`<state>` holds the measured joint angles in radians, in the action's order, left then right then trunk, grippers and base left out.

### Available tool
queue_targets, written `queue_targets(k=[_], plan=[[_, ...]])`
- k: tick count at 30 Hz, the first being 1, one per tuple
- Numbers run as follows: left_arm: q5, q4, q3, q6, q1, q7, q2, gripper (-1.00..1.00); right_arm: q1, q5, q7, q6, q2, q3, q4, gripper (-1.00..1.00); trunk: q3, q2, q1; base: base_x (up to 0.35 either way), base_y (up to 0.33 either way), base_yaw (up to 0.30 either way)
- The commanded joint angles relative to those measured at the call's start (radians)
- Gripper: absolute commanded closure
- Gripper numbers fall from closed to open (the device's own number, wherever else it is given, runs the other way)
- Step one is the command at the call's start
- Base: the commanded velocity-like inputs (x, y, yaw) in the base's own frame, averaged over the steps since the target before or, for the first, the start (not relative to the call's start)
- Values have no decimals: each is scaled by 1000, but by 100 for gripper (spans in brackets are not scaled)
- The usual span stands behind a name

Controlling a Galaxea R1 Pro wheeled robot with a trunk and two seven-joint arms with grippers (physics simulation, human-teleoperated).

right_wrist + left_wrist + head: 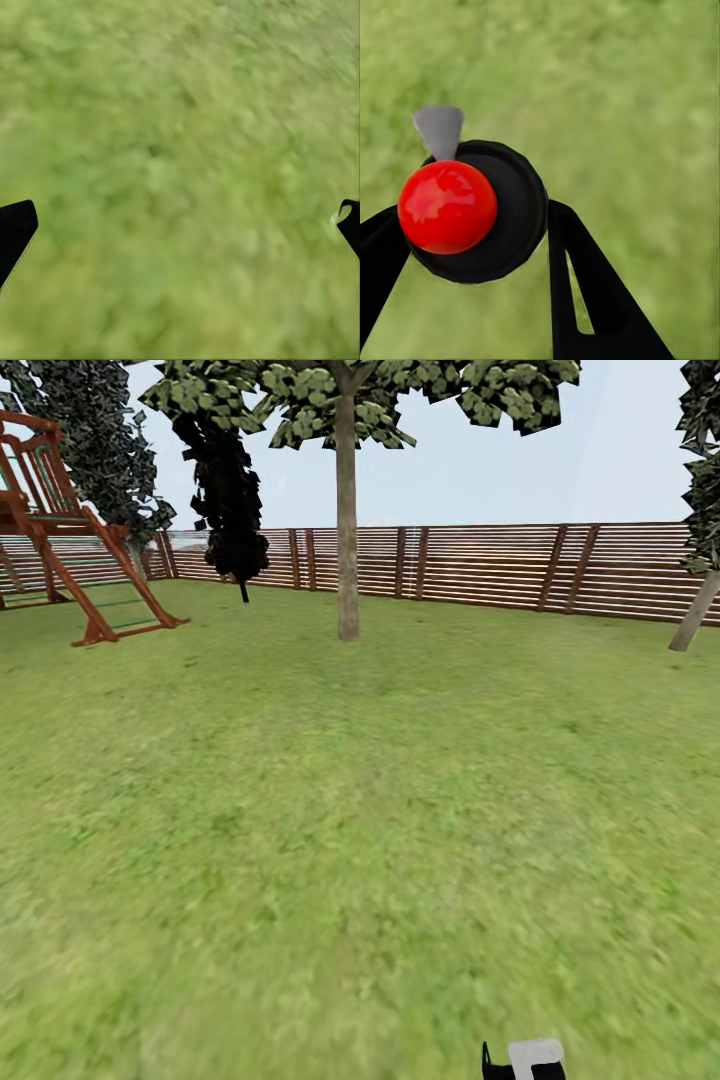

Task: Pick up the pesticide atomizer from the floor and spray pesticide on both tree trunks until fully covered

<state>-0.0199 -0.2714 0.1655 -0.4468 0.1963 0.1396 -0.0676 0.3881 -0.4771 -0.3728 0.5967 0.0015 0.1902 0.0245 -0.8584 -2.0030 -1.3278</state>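
Currently the pesticide atomizer (472, 210) sits between the fingers of the left gripper (480, 277): in the left wrist view a black round body with a glossy red ball on it and a small grey nozzle tab lies between the two black fingers, above the grass. The jaws stand narrow and appear closed on it; actual pad contact is hidden behind the body.

The pick-up therefore looks complete, and the step in hand is judged to be the approach to the first tree. In the head view the nearer tree trunk (347, 530) stands straight ahead across the lawn (300, 810), well apart from the robot and in front of the slatted wooden fence (480, 565). A second, leaning trunk (695, 612) stands to the right of that trunk, near the fence. A black-foliaged narrow tree (228, 490) and a wooden play frame (70, 550) stand to its left.

The next move calls for driving toward the central trunk, then raising the left arm so that the nozzle faces the bark.

The right gripper (180, 225) points down at bare grass; its two black fingertips sit at opposite edges of the right wrist view, so the jaws are wide apart and hold nothing. A pale-tipped black part (530, 1060) at the lower edge of the head view is probably a gripper; which one cannot be told.
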Motion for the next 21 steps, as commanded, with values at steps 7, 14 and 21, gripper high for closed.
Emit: queue_targets(k=[7,14,21], plan=[[0,0,-1,0,0,0,0,100,0,0,0,0,0,0,0,-100,0,0,0,344,0,0],[0,0,-1,0,0,0,0,100,0,0,0,0,0,0,0,-100,0,0,0,344,0,0],[0,0,-1,-1,0,0,0,100,0,0,0,0,0,0,0,-100,0,0,0,344,0,0]])
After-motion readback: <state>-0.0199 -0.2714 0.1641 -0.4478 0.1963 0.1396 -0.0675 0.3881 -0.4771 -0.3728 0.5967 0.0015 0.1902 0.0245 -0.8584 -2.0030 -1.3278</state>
